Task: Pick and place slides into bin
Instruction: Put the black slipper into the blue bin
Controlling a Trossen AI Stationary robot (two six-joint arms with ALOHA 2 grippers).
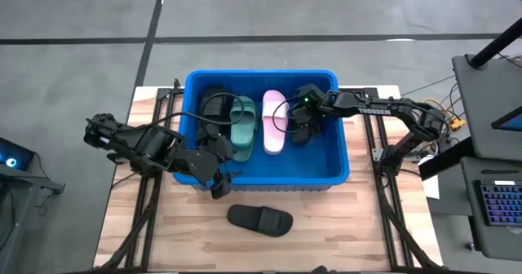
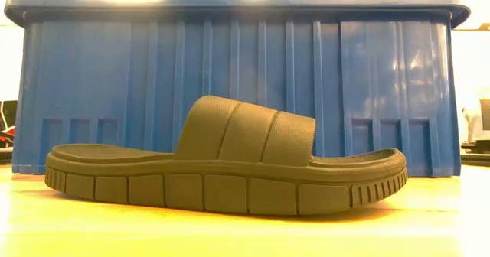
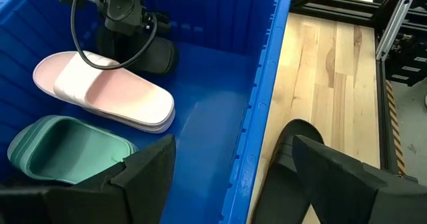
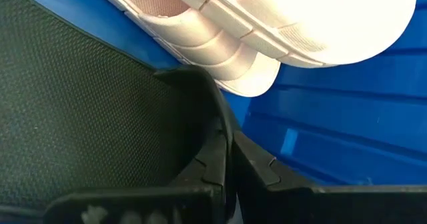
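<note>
The blue bin (image 1: 342,156) stands mid-table and holds black slides (image 1: 214,103), a stacked pair of green slides (image 1: 242,125) and a stacked pair of pink slides. My right gripper (image 1: 300,119) is down inside the bin, right of the pink slides, shut on a black slide (image 3: 150,54). A dark slide (image 1: 259,218) lies sole down on the table in front of the bin. My left gripper (image 1: 218,180) is open and empty over the bin's near wall, one finger inside the rim and one outside. My right gripper is shut on the black slide, whose finely textured surface (image 4: 80,111) fills one side of the wrist view and covers one finger. The fingers (image 4: 267,167) reach down into the bin from above. Which part they pinch is hidden by the slide itself.
The bin's right half (image 3: 213,117) has bare blue floor. Black frame rails (image 1: 383,176) run along both sides of the wooden table. Bare wood lies around the dark slide (image 2: 230,165) near the front edge.
</note>
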